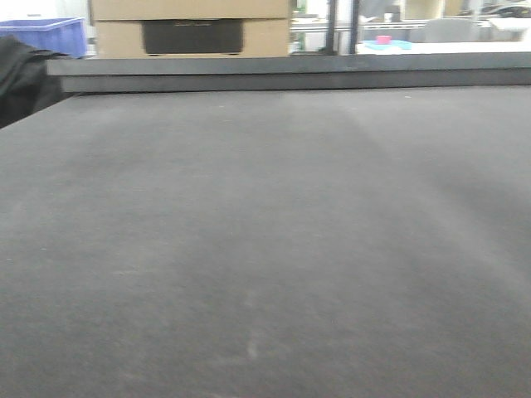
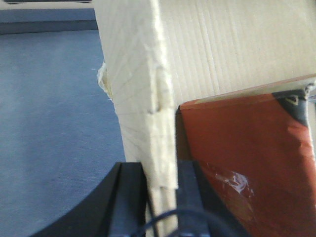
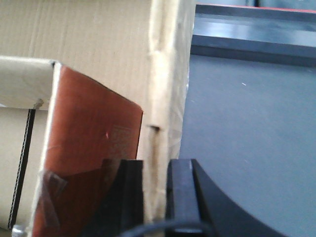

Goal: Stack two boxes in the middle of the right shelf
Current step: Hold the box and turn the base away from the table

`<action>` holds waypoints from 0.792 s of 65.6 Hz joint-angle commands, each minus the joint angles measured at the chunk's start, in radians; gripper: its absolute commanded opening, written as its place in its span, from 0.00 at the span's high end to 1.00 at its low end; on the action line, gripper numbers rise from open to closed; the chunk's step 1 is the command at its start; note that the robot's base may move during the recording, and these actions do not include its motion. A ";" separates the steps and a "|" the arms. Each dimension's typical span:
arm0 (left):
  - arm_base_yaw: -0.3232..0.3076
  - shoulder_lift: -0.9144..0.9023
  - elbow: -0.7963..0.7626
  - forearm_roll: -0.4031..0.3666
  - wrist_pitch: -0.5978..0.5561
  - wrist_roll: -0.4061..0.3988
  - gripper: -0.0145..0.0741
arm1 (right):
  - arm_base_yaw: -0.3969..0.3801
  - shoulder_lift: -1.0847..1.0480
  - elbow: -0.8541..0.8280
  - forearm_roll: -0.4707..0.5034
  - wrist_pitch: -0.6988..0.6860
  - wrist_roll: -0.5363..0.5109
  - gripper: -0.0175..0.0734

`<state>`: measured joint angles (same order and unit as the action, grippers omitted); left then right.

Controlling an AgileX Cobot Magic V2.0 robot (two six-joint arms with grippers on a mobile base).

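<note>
- Black fingers of the left gripper (image 2: 162,170) sit closest to the left wrist camera. They are pinched narrow on the upright cardboard wall of the large carton (image 2: 237,44), one finger on each face of its frayed, pale edge.
- Just beside that wall, on its inner side, lies the red-printed box (image 2: 247,143), its surface glossy, with a strip of clear tape catching the light.
- On the outer side of the wall the grey tabletop (image 2: 54,108) shows.
- The right gripper (image 3: 157,165) is closed the same way on another upright wall of the large carton (image 3: 84,29), which is gripped between its two black fingers.
- The red-printed box (image 3: 89,123) stands against the inner face of this wall too, and the grey tabletop (image 3: 247,123) spreads on the outer side.
- In the front view the grey tabletop (image 1: 265,249) fills most of the picture and ends at a dark ledge (image 1: 290,73) along its far edge.
- Beyond that far edge, toward the left corner, stands a cardboard carton with a dark panel (image 1: 191,37), with a blue bin (image 1: 50,33) to its left.
</note>
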<state>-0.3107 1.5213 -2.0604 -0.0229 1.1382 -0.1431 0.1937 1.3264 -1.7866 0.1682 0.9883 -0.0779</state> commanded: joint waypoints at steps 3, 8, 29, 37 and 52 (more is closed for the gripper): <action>0.008 -0.010 -0.015 0.038 -0.036 0.014 0.96 | -0.012 -0.013 -0.015 -0.050 -0.055 -0.008 0.98; 0.008 -0.010 -0.015 0.038 -0.036 0.014 0.96 | -0.012 -0.013 -0.015 -0.050 -0.055 -0.008 0.98; 0.008 -0.010 -0.015 0.038 -0.036 0.014 0.96 | -0.012 -0.013 -0.015 -0.050 -0.055 -0.008 0.98; 0.008 -0.010 -0.015 0.038 -0.036 0.014 0.96 | -0.012 -0.013 -0.015 -0.050 -0.055 -0.008 0.98; 0.008 -0.010 -0.015 0.038 -0.036 0.014 0.96 | -0.012 -0.013 -0.015 -0.050 -0.055 -0.008 0.98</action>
<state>-0.3107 1.5236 -2.0620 -0.0229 1.1382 -0.1431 0.1937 1.3261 -1.7866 0.1682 0.9883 -0.0797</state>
